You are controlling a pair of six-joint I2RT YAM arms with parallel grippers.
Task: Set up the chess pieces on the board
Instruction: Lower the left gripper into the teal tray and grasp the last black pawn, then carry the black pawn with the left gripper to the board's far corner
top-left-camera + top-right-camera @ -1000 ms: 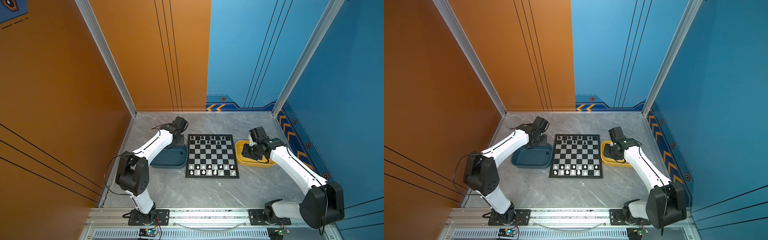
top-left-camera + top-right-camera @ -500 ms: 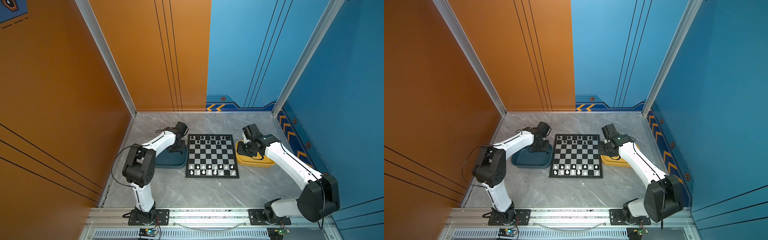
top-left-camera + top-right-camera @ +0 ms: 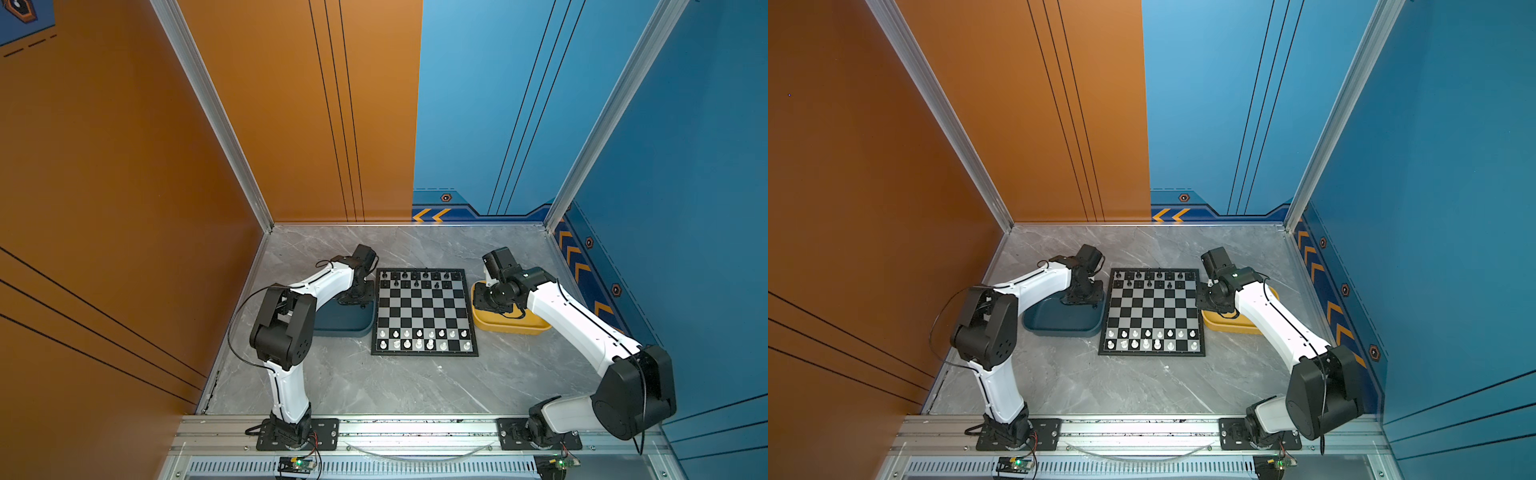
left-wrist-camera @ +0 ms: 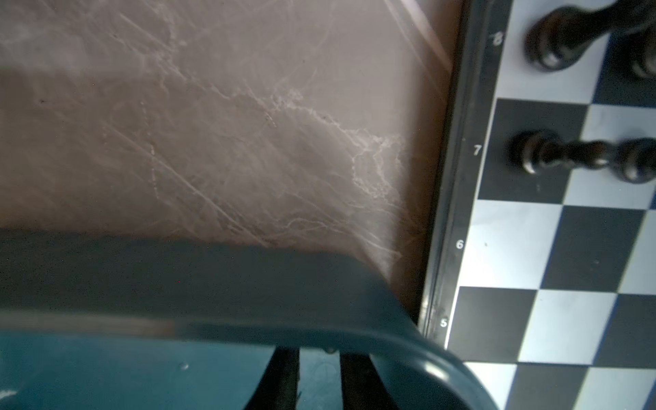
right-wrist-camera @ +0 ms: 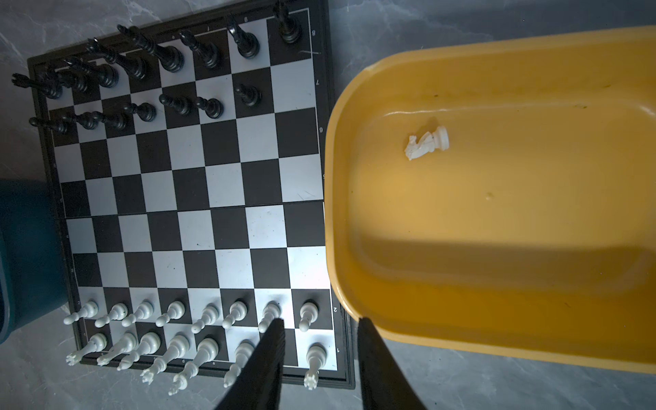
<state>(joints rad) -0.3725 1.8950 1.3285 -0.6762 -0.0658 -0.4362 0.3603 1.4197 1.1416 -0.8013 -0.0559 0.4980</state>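
Two claws, both empty. The right claw, jaws apart, hangs between the black-and-silver chessboard and the yellow plastic tray; ahead of it a white plastic knight lies toppled in that tray. The left claw, narrowly parted, sits inside the dark teal tray.

One board, one teal tray, one yellow tray, sixteen black pieces, sixteen white pieces.

The board is set on the counter between a left tray and a right tray. Chess pieces are ranged on its near and far rows; a lone piece is laid in the right tray.
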